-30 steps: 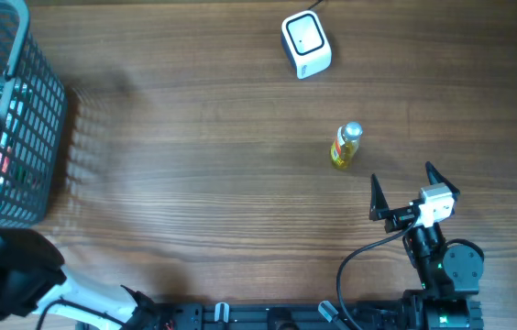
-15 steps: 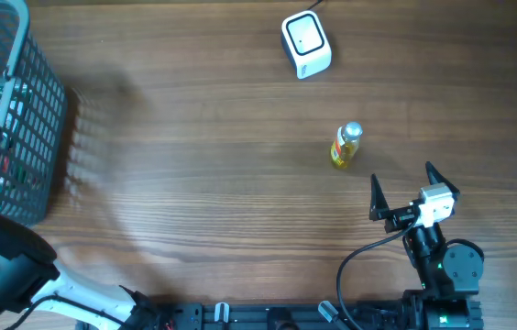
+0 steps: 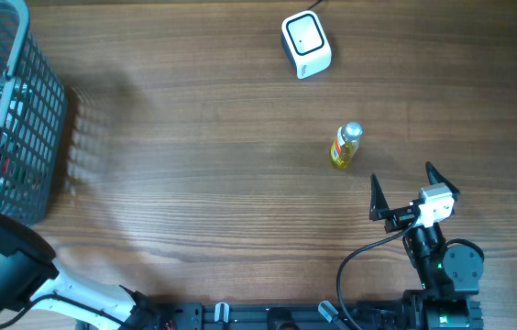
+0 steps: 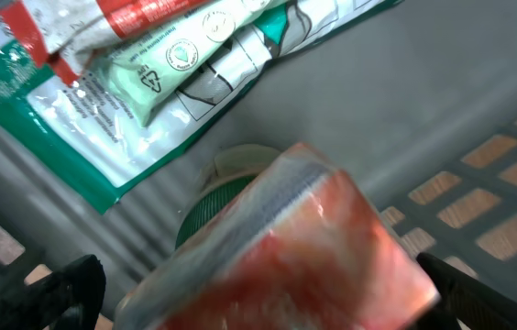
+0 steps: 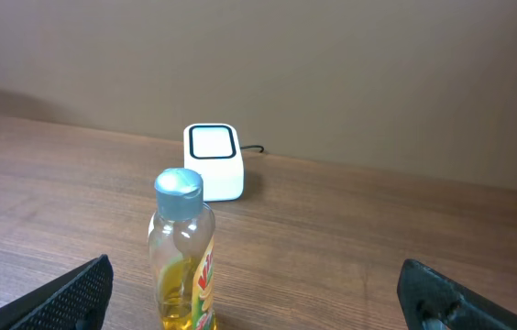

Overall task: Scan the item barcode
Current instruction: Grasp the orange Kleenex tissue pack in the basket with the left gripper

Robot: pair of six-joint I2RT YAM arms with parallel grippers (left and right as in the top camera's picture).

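**Desk:** Where does the bottle [image 3: 346, 147] stand?

**Photographer:** Upright on the wooden table [image 3: 194, 183], well apart from the scanner [image 3: 306, 44] at the far edge. The right gripper [image 3: 403, 181] sits near the front edge, jaws spread.

**Desk:** And the left edge?

**Photographer:** The left gripper [image 4: 268, 298], jaws wide, hangs inside the basket [image 3: 29, 119] over a red packet [image 4: 313, 238]; broad wood separates basket and bottle
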